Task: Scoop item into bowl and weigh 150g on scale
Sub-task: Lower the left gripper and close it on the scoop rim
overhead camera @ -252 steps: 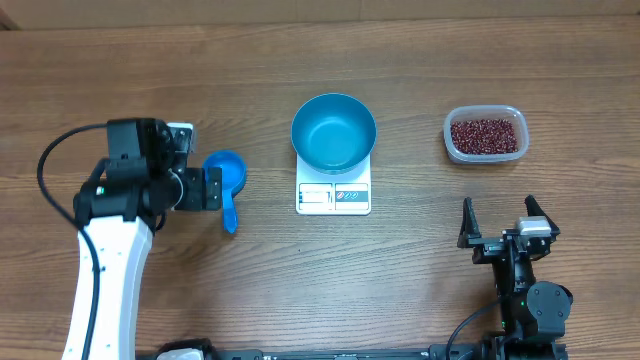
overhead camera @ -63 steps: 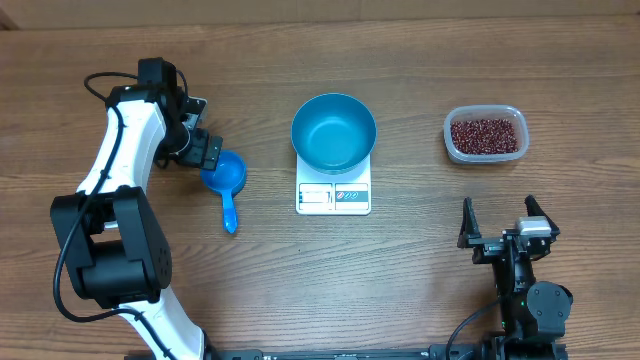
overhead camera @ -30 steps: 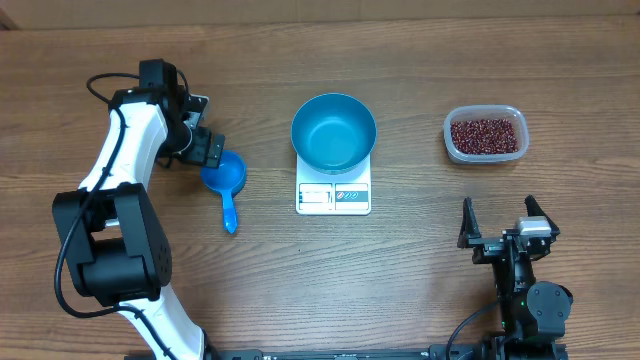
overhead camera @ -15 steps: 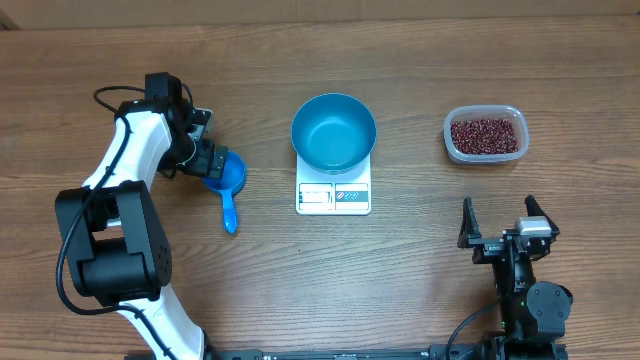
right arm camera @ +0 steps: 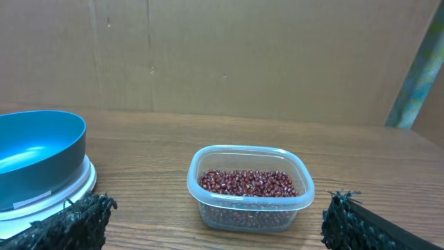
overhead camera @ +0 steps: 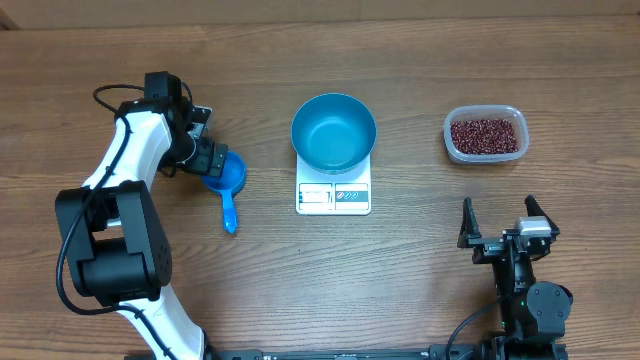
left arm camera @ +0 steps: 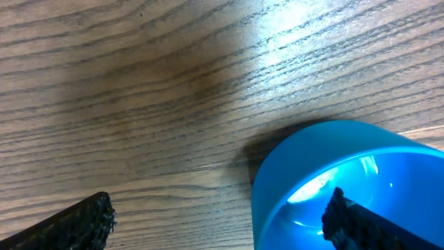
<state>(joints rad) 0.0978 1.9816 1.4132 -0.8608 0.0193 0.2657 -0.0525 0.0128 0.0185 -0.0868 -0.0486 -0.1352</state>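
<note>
Obs., current frame. Largest first.

- Wooden table (overhead camera: 107, 325): carries everything; grain fills the left wrist view around the claw.
- Left arm (overhead camera: 125, 160): white links, reaching forward, wrist bent toward the scoop.
- Left claw (overhead camera: 208, 160): released, jaws spread wide. In the wrist view (left arm camera: 218, 205) one finger (left arm camera: 361, 222) sits in front of the scoop cup's inside and the other finger is outside it over bare table, so the jaws straddle the cup wall. Contact with the wall: cannot tell.
- Right claw (overhead camera: 500, 222): released, jaws spread wide, nothing between them; held raised near the table's near edge.
- Bowl (overhead camera: 334, 132): deep blue, appears empty, seated on the scale; to the right of the left claw, ahead and left of the right claw (right arm camera: 218, 208).
- Scale (overhead camera: 333, 195): white, under the bowl, display edge facing the robot.
- Tub (overhead camera: 485, 135): clear plastic, straight ahead of the right claw, well apart from it.
- Scoop (overhead camera: 228, 178): small, blue, cup at the left claw, handle pointing back toward the robot.
- Beans (overhead camera: 485, 134): red-brown, all in the tub.
</note>
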